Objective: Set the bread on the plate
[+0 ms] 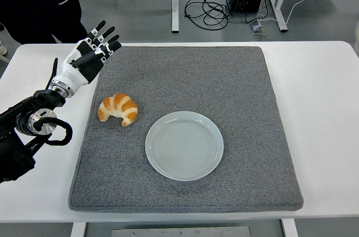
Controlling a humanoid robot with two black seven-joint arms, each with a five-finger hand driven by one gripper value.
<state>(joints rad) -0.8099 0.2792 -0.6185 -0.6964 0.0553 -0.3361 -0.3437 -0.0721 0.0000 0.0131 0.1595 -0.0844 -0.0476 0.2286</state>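
A golden croissant [118,108] lies on the left part of the grey mat [224,74]. A pale round plate [184,145], with nothing on it, sits on the mat just right of the croissant and a little nearer to me. My left hand [92,52] is raised above the mat's far left corner, beyond the croissant and apart from it. Its fingers [106,38] are spread and hold nothing. The right arm does not show.
The mat covers the middle of the white table [320,97]. A person in dark clothing [39,1] stands at the far left behind the table. Cables and a computer case lie on the floor beyond the table.
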